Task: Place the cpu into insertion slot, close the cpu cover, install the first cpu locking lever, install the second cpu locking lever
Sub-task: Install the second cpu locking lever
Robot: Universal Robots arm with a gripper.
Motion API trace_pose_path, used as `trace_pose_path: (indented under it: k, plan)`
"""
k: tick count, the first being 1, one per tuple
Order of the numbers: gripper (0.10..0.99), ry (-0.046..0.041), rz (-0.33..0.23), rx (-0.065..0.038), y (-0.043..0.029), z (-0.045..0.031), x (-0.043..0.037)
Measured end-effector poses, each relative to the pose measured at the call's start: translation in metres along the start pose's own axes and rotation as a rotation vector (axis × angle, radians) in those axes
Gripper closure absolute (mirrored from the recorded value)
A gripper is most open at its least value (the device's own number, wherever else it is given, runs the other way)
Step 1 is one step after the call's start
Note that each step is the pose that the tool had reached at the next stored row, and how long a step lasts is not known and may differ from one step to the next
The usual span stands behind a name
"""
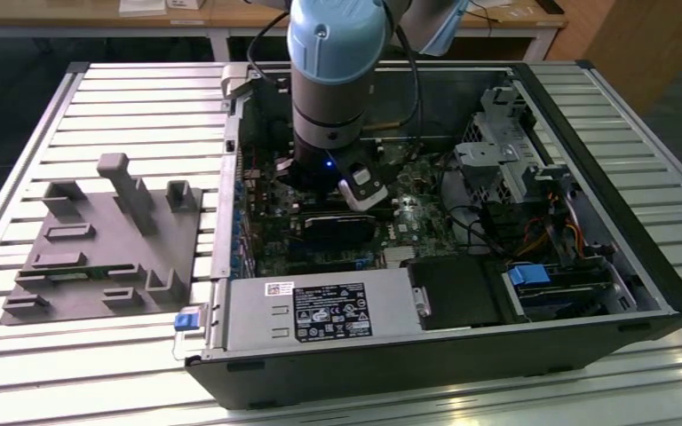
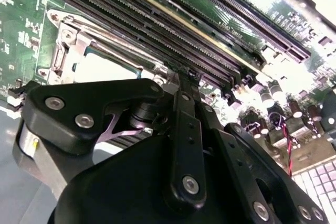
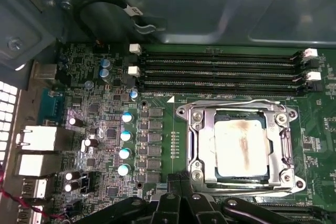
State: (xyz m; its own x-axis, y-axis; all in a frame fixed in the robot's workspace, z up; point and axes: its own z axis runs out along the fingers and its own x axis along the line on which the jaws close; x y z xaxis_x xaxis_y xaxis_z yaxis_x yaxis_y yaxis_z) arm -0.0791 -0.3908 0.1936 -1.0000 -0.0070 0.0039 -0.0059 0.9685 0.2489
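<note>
Silvery metal framed the cpu (image 3: 242,149), which sat in the insertion slot (image 3: 202,153) with the cpu cover (image 3: 240,115) lying closed over its edges. My gripper (image 3: 181,181) hovered just beside the socket's edge on the motherboard (image 3: 105,129), its fingers (image 2: 185,85) drawn together and holding nothing. I stood inside the open computer case (image 1: 625,293).
</note>
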Motion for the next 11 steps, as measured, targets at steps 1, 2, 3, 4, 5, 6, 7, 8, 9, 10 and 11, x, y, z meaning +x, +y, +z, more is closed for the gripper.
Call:
trace_pose_path:
  k: [1, 2, 3, 4, 5, 6, 7, 8, 9, 10, 11]
  plan:
    - [0.980, 0.0001, 0.000, -0.001, 0.0004, -0.0016, 0.0000]
    - [0.980, 0.0003, 0.000, -0.001, 0.0007, -0.0032, 0.0001]
    - [0.980, 0.0003, 0.000, -0.002, 0.0011, -0.0049, 0.0001]
    - [0.980, 0.0003, 0.000, -0.003, 0.0016, -0.0067, 0.0001]
    - [0.980, 0.0003, 0.000, -0.003, 0.0021, -0.0087, 0.0001]
    - [0.980, 0.0003, 0.000, -0.003, 0.0027, -0.0111, 0.0001]
    - [0.980, 0.0003, 0.000, -0.003, 0.0032, -0.0131, 0.0001]
    - [0.980, 0.0004, 0.000, -0.003, 0.0037, -0.0149, 0.0001]
    - [0.980, 0.0003, 0.000, -0.003, 0.0041, -0.0166, 0.0001]
    - [0.980, 0.0003, 0.000, -0.003, 0.0046, -0.0182, 0.0001]
    - [0.980, 0.0003, 0.000, -0.003, 0.0049, -0.0198, 0.0001]
